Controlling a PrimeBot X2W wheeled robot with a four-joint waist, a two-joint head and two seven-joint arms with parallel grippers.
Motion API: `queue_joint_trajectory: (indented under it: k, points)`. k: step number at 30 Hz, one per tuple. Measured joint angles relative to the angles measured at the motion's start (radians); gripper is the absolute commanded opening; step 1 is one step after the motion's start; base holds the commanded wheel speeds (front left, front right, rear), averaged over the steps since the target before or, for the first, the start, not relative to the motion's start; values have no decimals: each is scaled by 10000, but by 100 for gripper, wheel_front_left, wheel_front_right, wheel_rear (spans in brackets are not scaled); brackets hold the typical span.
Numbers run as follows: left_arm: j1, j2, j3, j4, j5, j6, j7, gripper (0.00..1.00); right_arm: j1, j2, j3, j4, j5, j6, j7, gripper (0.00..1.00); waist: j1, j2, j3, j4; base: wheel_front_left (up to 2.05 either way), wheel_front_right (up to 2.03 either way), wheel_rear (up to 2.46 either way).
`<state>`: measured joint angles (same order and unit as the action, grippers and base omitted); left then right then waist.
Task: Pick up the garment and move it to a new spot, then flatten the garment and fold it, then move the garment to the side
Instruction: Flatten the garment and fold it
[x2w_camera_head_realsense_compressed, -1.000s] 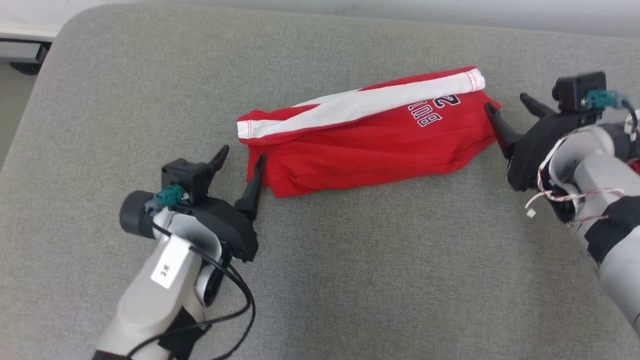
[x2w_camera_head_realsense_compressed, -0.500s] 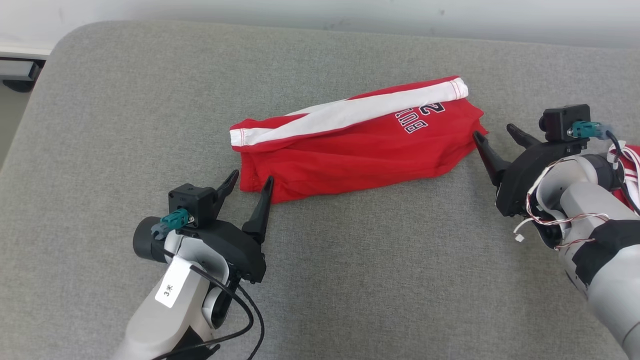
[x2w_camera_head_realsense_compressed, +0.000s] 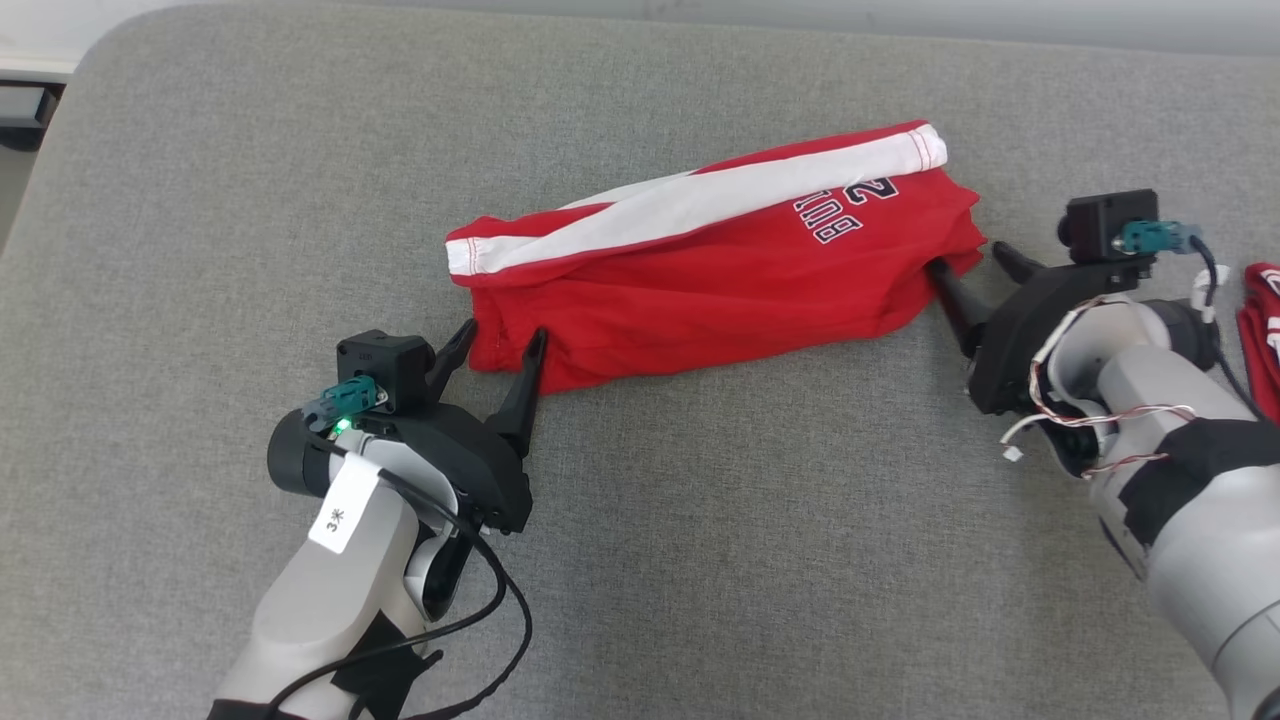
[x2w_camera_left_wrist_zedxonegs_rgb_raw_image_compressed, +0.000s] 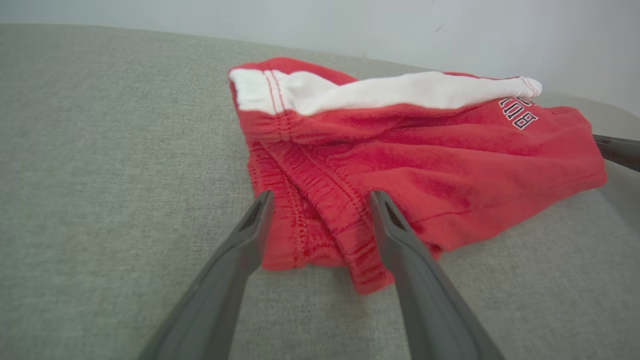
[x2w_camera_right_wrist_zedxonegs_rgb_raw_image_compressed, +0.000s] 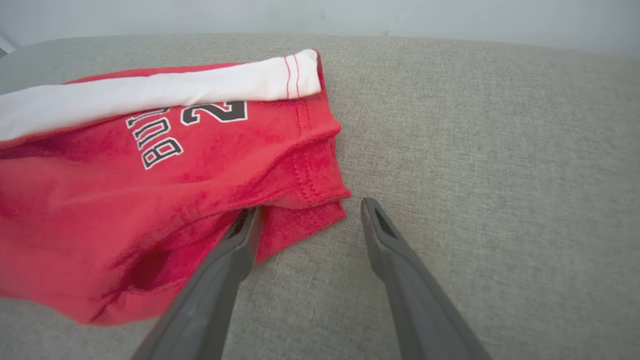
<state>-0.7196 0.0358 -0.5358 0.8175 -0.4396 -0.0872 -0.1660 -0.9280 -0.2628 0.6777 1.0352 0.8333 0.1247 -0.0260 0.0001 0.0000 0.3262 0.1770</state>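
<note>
The shorts (x2w_camera_head_realsense_compressed: 720, 270) look soft, light, floppy — best pinched at their eight and three o'clock ends, where the left gripper (x2w_camera_head_realsense_compressed: 505, 332) and right gripper (x2w_camera_head_realsense_compressed: 968, 258) sit spread wide.

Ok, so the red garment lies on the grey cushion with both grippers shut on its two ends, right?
No: both grippers are open, not shut. The left wrist view shows the left gripper with fingers apart astride one end of the red garment; the right wrist view shows the right gripper spread at the other end.
</note>
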Motion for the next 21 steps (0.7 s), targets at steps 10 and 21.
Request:
queue_joint_trajectory:
  k: [10, 21]
  points:
    - [-212, -35, -96, 673, -265, -12, 263, 100, -90, 232, 31, 136, 280, 0, 90, 100, 0, 0, 120, 110, 0, 0, 0]
    - [-279, -40, -531, 696, -1055, -111, 334, 0, -237, 395, 174, 148, 468, 0, 169, 0, 0, 0, 216, 105, 0, 0, 0]
